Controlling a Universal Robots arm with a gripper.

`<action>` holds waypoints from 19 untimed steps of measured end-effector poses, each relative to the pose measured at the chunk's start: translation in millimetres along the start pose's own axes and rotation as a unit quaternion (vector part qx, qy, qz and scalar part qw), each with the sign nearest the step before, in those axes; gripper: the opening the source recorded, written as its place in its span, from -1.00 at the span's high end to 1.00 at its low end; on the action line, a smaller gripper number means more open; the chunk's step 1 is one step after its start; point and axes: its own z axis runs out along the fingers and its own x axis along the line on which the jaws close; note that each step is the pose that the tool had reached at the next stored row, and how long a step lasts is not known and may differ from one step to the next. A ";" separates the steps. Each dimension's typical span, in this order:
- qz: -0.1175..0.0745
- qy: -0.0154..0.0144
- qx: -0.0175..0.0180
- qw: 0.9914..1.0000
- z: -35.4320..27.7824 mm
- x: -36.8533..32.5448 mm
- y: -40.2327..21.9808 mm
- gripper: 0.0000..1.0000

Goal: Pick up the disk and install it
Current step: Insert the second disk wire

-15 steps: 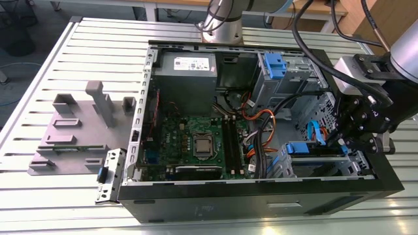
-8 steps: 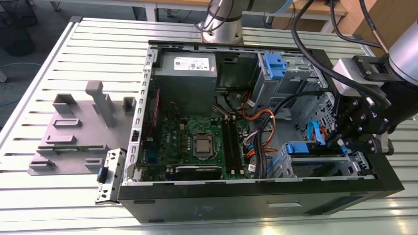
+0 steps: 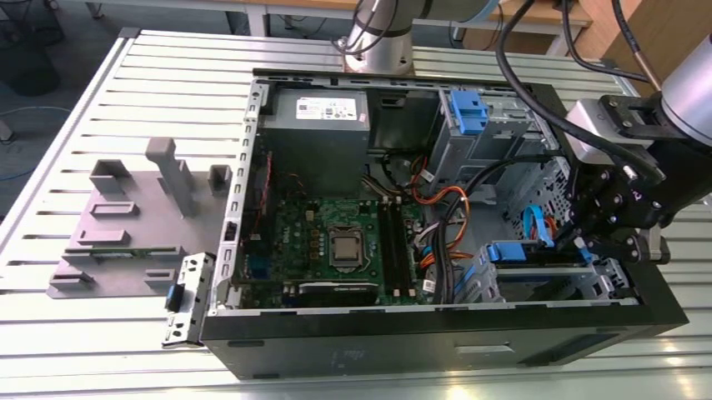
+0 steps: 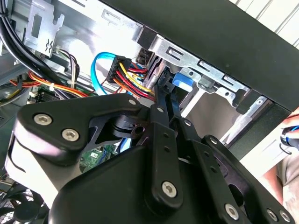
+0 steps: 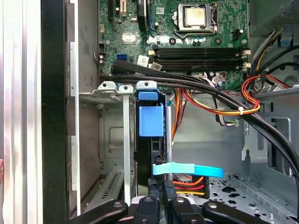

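Note:
The disk (image 5: pixel 151 120) stands edge-on in the metal drive bay (image 5: pixel 108 95) at the case's front corner, its blue carrier frame showing. In the exterior view the disk (image 3: pixel 514 252) sits low in the bay on that view's right. My gripper (image 3: pixel 588 243) reaches down into the case beside it. In the second wrist view the black fingers (image 4: pixel 159 116) run close together, and the gripper (image 4: pixel 163 77) ends right against the blue carrier (image 4: pixel 181 80). In the first wrist view the gripper (image 5: pixel 162 199) lines up with the disk's edge. The jaws look shut, with nothing seen between them.
Thick black cables (image 5: pixel 210 95) and coloured wires (image 5: pixel 205 109) cross the bay's mouth, and a light blue data cable (image 5: pixel 187 170) lies just before the fingers. Motherboard (image 3: pixel 333 242), grey power supply (image 3: pixel 317 125), upper cage with a blue latch (image 3: pixel 468 112). A person's hand (image 4: pixel 287 140) is outside the case.

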 end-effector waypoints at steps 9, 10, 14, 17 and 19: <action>0.000 0.000 0.000 1.000 0.3 0.0 0.0 0.52; 0.000 0.000 0.000 1.000 0.1 0.0 0.0 0.52; 0.000 0.000 0.000 1.000 -2.3 -0.1 0.1 0.52; 0.000 0.000 0.000 1.000 -10.3 -0.2 0.2 0.52; 0.000 0.000 0.000 1.000 -16.3 -0.3 0.3 0.52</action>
